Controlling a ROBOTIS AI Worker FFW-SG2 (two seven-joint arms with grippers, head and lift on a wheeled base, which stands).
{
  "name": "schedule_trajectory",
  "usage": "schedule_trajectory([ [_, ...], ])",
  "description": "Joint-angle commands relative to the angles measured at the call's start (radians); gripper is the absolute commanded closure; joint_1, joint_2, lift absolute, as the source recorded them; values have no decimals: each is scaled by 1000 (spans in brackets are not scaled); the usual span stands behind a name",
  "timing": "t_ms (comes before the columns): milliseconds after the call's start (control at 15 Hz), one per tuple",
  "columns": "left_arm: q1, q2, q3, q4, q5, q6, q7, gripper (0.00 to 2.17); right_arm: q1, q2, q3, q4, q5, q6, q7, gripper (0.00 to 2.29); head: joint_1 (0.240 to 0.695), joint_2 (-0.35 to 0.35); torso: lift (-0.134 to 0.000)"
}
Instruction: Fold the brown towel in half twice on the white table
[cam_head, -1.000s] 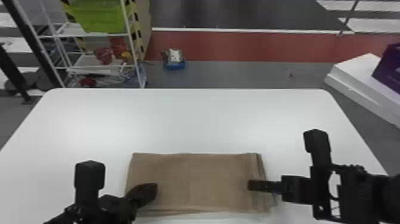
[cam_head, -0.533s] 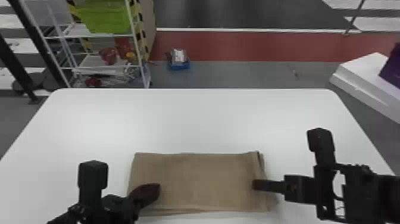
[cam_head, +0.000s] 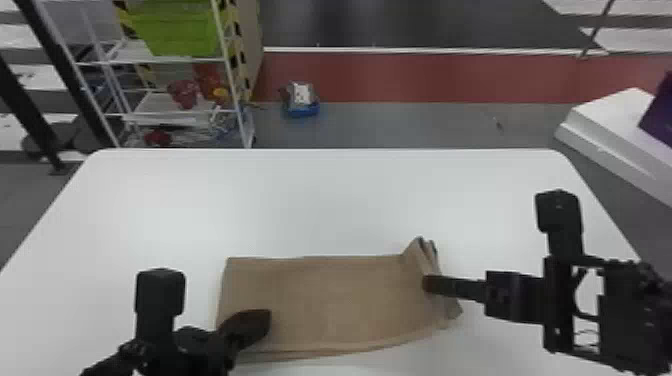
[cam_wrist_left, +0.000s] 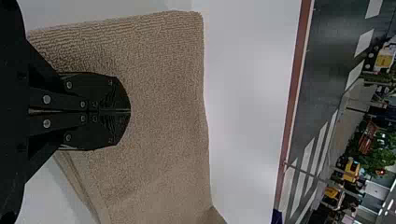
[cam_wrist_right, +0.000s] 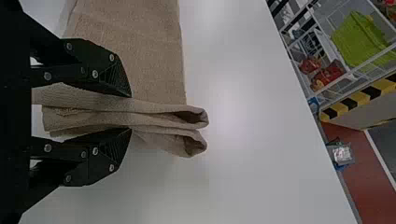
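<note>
Starting the second fold, seemingly. Brown rectangular cloth towel is lying lower centre, head view; right black gripper is clasping its bunched end; left black gripper, fingers together, is standing over the other. Next: lifting, carrying leftward.

Head cam sits high and farther back, facing forward and down over the white table and brown towel, floor and rack behind. Both wrist cams sit low and close over the towel, views turned on their side: left one over its left part, facing out past the far table edge and angled to robot's right; right one at its right end, angled to robot's left. All three share towel, tabletop, red floor strip; head and right wrist share rack, green bin.
</note>
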Motion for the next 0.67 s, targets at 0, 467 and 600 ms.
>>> schedule_trajectory([
  [0, -7, -4, -5, 1, -7, 3, 0, 2064, -30, 39, 26, -31, -17, 14, -9, 765, 695, 22, -124],
  [467, -36, -4, -19, 1, -24, 58, 0, 2064, -117, 122, 140, -34, -4, 14, -45, 765, 695, 132, -124],
  [600, -41, -4, -11, 1, -24, 67, -8, 2064, -100, 113, 133, -58, 60, 14, -54, 569, 695, 147, -124],
])
